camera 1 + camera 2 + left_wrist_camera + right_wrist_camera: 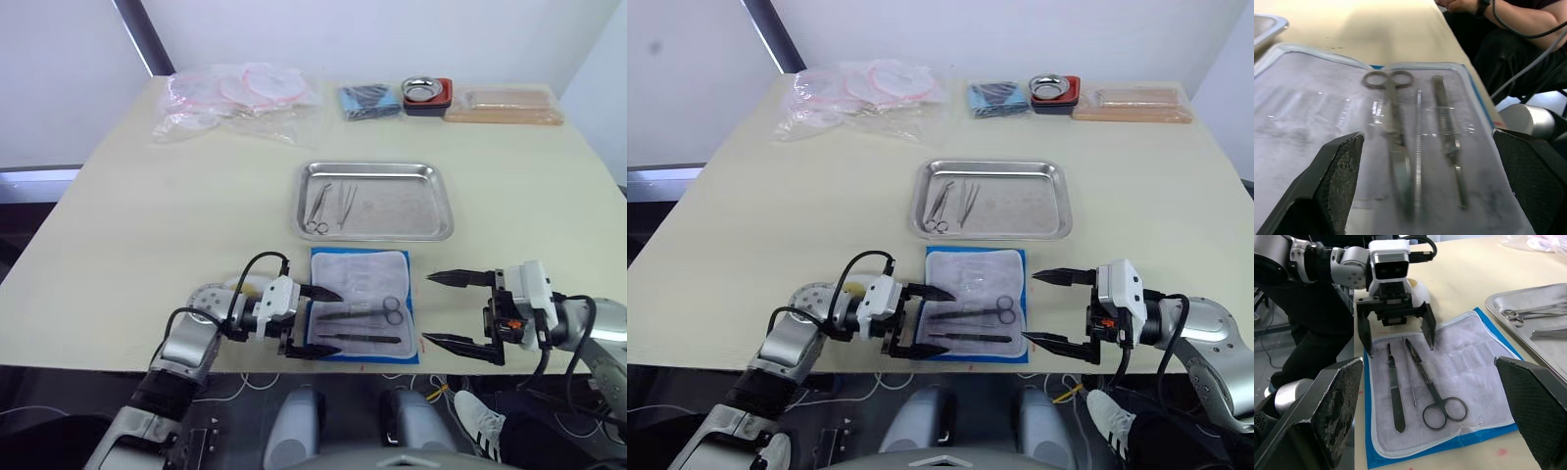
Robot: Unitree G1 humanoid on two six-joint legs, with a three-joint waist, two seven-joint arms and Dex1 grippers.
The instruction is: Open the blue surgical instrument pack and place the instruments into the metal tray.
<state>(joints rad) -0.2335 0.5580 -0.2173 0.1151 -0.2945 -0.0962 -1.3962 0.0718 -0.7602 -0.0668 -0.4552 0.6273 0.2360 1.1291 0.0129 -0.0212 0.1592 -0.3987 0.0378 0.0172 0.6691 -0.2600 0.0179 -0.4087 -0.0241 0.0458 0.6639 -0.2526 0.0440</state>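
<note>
The blue pack (pixel 363 304) is lying unfolded just in front of the metal tray (pixel 375 200), scissors (pixel 366 313) resting on its grey lining, while the left gripper (pixel 318 321) and right gripper (pixel 451 309) are hovering wide open and empty at its 2 sides.

My right wrist cam crops the metal tray (pixel 1528 313) at 3 o'clock, scissors and forceps inside it clear enough to sort, dark-blue bundle (pixel 370 101) contents unreadable
</note>
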